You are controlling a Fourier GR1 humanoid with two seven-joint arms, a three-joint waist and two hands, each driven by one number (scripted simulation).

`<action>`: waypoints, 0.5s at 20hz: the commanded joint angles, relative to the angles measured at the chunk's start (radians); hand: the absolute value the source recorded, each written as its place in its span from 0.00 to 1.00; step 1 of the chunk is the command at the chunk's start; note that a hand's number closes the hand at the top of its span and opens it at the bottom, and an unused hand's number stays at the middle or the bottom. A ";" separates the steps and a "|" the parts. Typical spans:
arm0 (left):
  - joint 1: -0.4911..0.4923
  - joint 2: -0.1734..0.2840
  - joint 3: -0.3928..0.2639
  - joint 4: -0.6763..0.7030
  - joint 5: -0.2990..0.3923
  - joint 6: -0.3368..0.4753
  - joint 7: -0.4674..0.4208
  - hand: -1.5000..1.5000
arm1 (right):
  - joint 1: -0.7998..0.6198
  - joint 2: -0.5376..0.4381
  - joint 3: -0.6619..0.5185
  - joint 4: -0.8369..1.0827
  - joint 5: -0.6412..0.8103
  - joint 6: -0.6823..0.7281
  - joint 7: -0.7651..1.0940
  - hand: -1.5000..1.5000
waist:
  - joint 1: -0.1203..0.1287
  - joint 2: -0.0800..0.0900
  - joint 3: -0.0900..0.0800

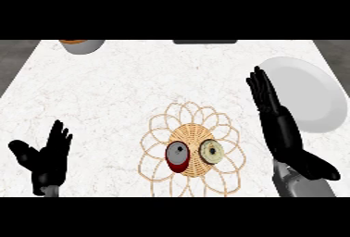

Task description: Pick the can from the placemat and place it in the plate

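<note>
The can [177,156] stands on the woven centre of the wicker placemat [190,148], left of middle, dark red body with a grey lid seen from above. Touching or just beside it on the right is a round olive-and-cream object [213,151]; what it is cannot be told. Judged rigid, light, smooth-walled, so likely slippery and prone to tip if nudged high. Best hold looks like a wrap round the side wall from the left or near side, since the right side is crowded by the neighbour.

The plate [306,95], white, lies far right, near the counter's right edge. The right hand [275,115] hovers between placemat and plate, fingers straight and pressed together, thumb out near the bottom, holding nothing, overlapping the plate's left rim in view. The left hand [45,155] rests at near left, fingers up and slightly spread, empty.

Open white counter [109,83] left and far of the mat gives room. A bowl [82,45] sits at the far left edge, and a dark object [205,41] at the far edge, both well apart from the path. Risk: placemat's open loops may catch fingertips.
</note>
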 commanded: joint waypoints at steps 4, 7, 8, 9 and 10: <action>-0.049 0.031 -0.121 -0.003 -0.062 -0.099 0.050 0.50 | -0.325 -0.046 -0.012 0.071 -0.118 0.221 0.134 1.00 | 0.032 0.061 -0.012; -0.052 0.029 -0.164 -0.013 -0.060 -0.150 0.063 0.50 | -0.390 -0.314 0.058 0.069 0.216 0.241 0.114 1.00 | -0.001 0.041 -0.040; -0.089 0.005 -0.213 -0.025 -0.064 -0.188 0.075 0.50 | -0.432 -0.192 0.008 0.177 0.168 0.131 0.186 1.00 | 0.017 0.063 -0.016; -0.084 -0.002 -0.225 -0.013 -0.074 -0.198 0.063 0.50 | -0.458 -0.101 -0.027 0.294 0.133 0.085 0.149 1.00 | 0.034 0.068 -0.013; -0.095 0.005 -0.218 -0.026 -0.067 -0.203 0.094 0.50 | -0.462 -0.055 -0.047 0.315 0.092 0.081 0.134 0.00 | 0.022 0.061 -0.011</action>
